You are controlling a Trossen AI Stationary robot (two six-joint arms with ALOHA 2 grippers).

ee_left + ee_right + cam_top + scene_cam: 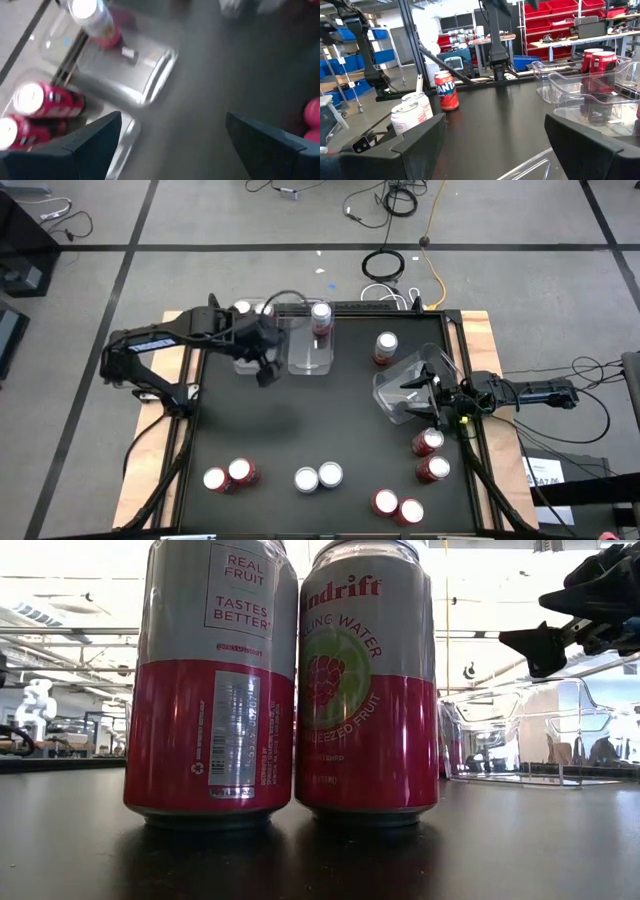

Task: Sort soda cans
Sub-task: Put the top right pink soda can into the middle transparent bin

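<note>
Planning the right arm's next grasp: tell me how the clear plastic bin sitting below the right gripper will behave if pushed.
The clear rectangular plastic bin looks thin-walled and empty, so probably light and quick to slide on the smooth black table. It sits flat below the open right gripper, so a push may slide it rather than flip it. Its walls might flex.

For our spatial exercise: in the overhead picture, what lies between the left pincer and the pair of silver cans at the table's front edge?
Only bare black table lies between the left pincer and the silver cans, seen in the high view.
</note>
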